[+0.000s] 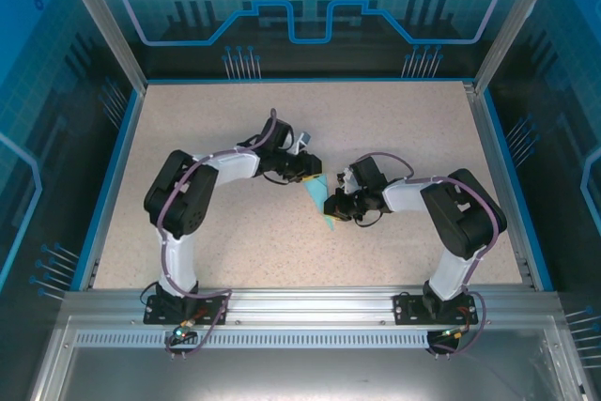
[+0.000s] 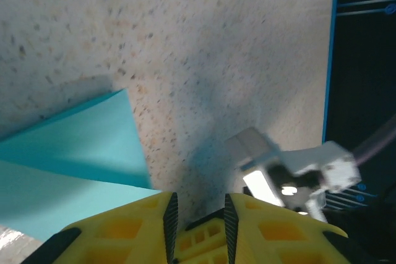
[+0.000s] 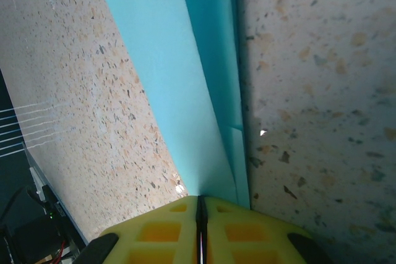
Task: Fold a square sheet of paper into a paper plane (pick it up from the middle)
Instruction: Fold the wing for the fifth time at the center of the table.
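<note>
Pinching folded paper sheet (image 3: 185, 91), right gripper (image 3: 200, 199) is pressed together; left gripper (image 2: 198, 205) is held slightly spread just beside sheet.

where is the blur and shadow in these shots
Top view: even light, blue cast from the walls, paper small. Left wrist view: a pale blurred shape at right, a soft shadow on the table beside the paper. Right wrist view: paper and table speckle sharp, a dark shadow along the paper's right edge.
</note>
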